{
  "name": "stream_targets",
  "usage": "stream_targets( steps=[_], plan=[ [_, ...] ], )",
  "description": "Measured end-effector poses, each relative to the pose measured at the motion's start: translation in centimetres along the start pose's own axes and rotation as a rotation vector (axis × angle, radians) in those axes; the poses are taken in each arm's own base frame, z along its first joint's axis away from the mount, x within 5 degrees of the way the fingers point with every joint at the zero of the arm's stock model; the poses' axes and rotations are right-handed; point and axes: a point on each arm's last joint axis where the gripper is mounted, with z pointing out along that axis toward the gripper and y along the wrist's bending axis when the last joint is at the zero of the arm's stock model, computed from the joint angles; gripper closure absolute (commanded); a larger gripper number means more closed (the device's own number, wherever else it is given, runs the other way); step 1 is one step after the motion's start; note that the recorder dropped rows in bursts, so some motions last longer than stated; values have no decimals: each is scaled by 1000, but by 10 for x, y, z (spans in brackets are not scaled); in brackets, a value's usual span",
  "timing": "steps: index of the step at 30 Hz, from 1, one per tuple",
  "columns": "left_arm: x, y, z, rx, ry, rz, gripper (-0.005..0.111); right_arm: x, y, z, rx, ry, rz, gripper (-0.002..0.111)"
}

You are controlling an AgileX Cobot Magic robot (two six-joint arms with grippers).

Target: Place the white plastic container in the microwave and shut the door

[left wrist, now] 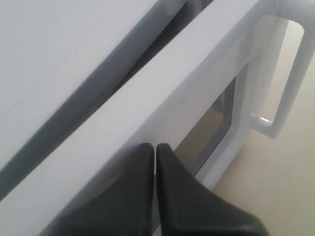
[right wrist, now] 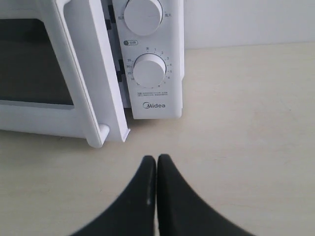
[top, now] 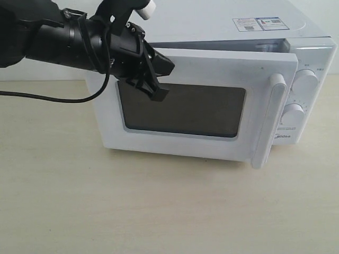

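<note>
Below lower knob (right wrist: 148, 70): Midea logo (right wrist: 154, 105); sticker (top: 258, 24) atop microwave (top: 212, 32); door (top: 212, 66) ajar.

A pale cream table (top: 79, 201) with faint wood grain fills the foreground. A plain white wall (right wrist: 246, 22) rises behind its far edge.

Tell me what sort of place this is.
Probably a robot test bench, not a home kitchen: a lone microwave sits on a pale table before a plain white wall, with a black robot arm at its door.
</note>
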Motion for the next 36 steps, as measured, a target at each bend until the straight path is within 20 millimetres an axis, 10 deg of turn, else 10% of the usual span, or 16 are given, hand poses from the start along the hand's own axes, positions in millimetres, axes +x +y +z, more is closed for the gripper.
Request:
stream_targets(
  steps=[19, 36],
  plan=[
    [2, 0, 3, 0, 7, -2, 103, 0, 0, 0, 0, 0, 0, 108],
    [-34, -28, -75, 197, -72, 132, 103, -22, 3, -3, -19, -246, -105, 108]
  ],
)
